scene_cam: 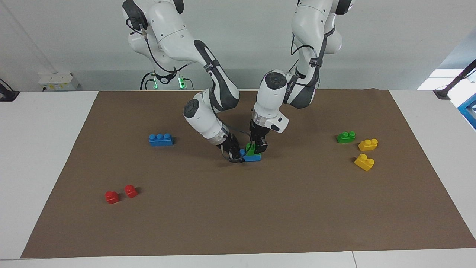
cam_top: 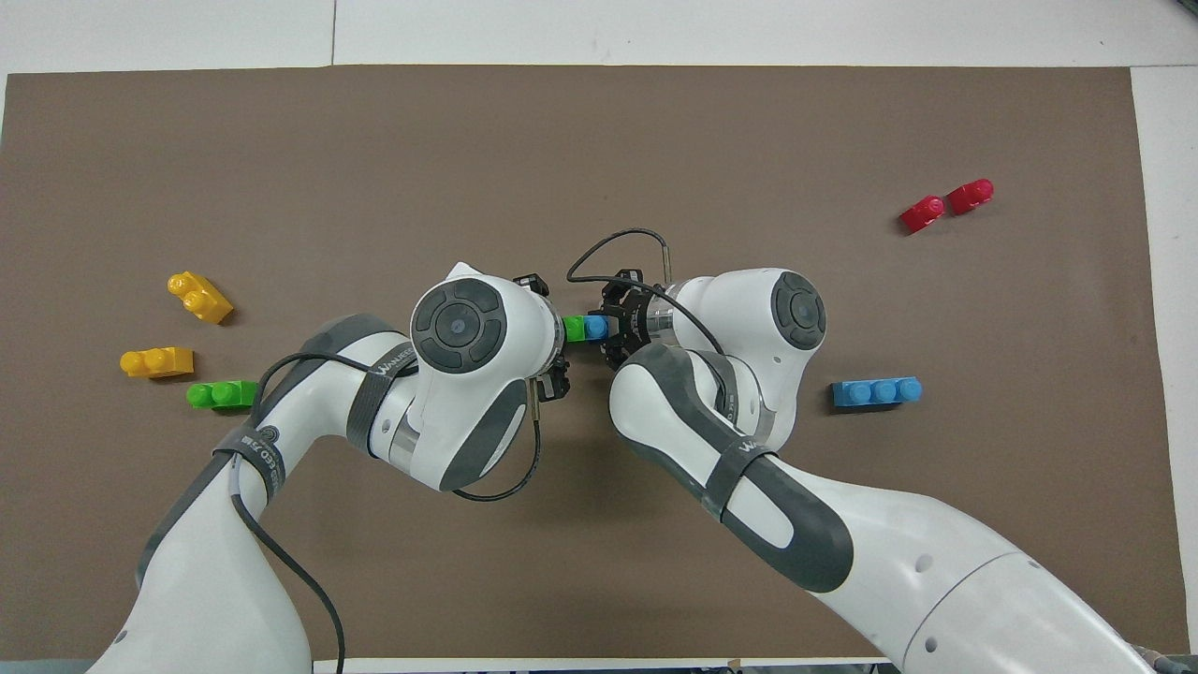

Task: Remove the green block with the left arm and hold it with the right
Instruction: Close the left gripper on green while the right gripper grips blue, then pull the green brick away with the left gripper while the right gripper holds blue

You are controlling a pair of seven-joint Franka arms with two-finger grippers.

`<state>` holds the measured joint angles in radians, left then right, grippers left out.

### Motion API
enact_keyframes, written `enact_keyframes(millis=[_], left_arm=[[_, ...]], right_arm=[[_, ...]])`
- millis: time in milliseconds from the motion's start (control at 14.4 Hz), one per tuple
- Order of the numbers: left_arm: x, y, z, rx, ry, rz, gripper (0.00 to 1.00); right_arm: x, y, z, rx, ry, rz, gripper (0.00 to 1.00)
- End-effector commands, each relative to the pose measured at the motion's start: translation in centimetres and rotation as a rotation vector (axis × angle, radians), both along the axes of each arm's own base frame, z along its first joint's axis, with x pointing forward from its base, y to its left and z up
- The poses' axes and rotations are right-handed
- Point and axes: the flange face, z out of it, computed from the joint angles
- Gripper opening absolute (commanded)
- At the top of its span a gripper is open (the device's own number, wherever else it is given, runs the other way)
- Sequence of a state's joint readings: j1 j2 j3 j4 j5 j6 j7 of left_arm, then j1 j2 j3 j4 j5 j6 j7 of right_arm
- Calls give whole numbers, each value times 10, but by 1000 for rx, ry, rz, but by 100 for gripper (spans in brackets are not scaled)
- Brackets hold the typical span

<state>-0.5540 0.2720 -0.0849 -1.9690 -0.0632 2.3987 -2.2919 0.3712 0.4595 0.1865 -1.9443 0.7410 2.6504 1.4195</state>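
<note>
a wide brown paper mat (scene_cam: 260, 208) covers the middle of a white table (scene_cam: 41, 156), and two white robot arms lean down to meet at its centre. there a small green plastic two-stud block (scene_cam: 252, 148) sits stacked on a blue plastic brick (scene_cam: 253, 157), which rests on the mat. the right gripper (scene_cam: 235, 155) comes in low and slanted from the right arm's end, clenched on the end of the blue brick, seemingly to pin the base down while the upper piece is pulled off. the left gripper (scene_cam: 258, 147) stands nearly upright over the green block, its fingers down around the block's sides; whether they have fully clamped it cannot be told. from overhead the two wrists crowd the stack so closely that only a sliver of green and blue shows between them, so the lift has little room to swing toward the right wrist and looks likely to go straight up. nothing else stands near. a loose blue three-stud brick (scene_cam: 160, 139) lies toward the right arm's end, with two small red single-stud bricks (scene_cam: 121, 194) farther from the robots. toward the left arm's end lie a second green two-stud brick (scene_cam: 346, 137) and two yellow two-stud bricks (scene_cam: 366, 153), all well apart from the stack.
</note>
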Motion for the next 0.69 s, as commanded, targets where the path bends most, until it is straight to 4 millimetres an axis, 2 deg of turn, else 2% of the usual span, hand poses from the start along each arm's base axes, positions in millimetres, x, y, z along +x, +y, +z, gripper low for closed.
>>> enact_keyframes(millis=[0,69,416,625], left_arm=[[2,-5,0,16,-23,-5,9],[2,-6,0,19,-25,-8,0],[15,-4,10,12,-39,3,0],[24,11,30,13,-46,26,0]], right_arm=[[4,-6,-9,8,-2,-7,0],[4,-6,-9,8,-2,-7,0],[4,-6,-8,9,-3,-7,0],[4,-5,-8,9,-5,-6,0]])
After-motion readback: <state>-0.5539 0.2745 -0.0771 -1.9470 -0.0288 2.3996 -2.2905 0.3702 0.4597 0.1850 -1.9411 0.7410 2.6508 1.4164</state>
